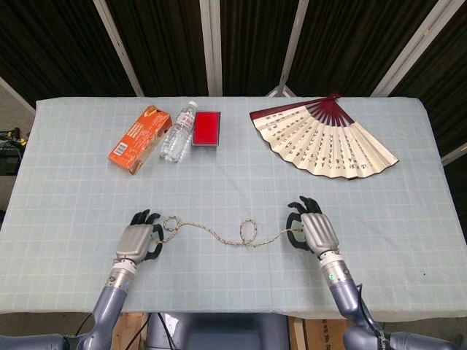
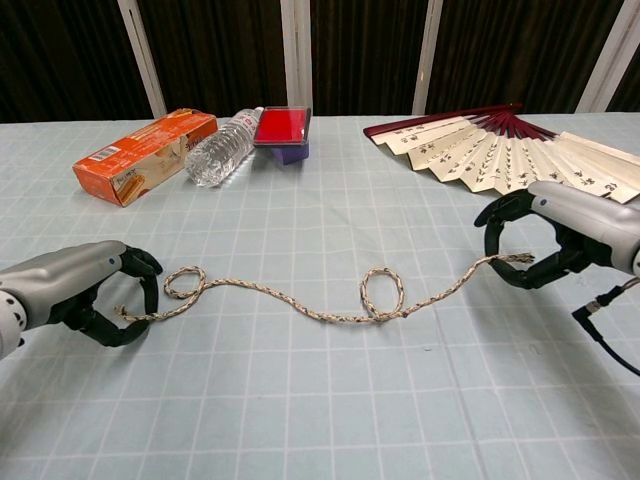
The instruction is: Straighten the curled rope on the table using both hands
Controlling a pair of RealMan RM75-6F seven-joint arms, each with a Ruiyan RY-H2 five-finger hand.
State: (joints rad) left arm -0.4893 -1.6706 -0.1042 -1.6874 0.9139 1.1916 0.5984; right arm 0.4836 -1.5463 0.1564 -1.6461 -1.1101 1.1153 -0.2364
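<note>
In the head view, the rope (image 1: 219, 233) lies on the desk (image 1: 233, 168) between both hands, with one small loop near the left robot hand (image 1: 137, 240) and one in the middle. The right robot hand (image 1: 315, 232) sits at the other end. Each end is taken so the hands can pull apart, I think.

The chest view shows what is hidden from above: the left robot hand (image 2: 75, 292) and the right robot hand (image 2: 560, 235) each pinch a rope (image 2: 320, 310) end between curled fingers.
</note>
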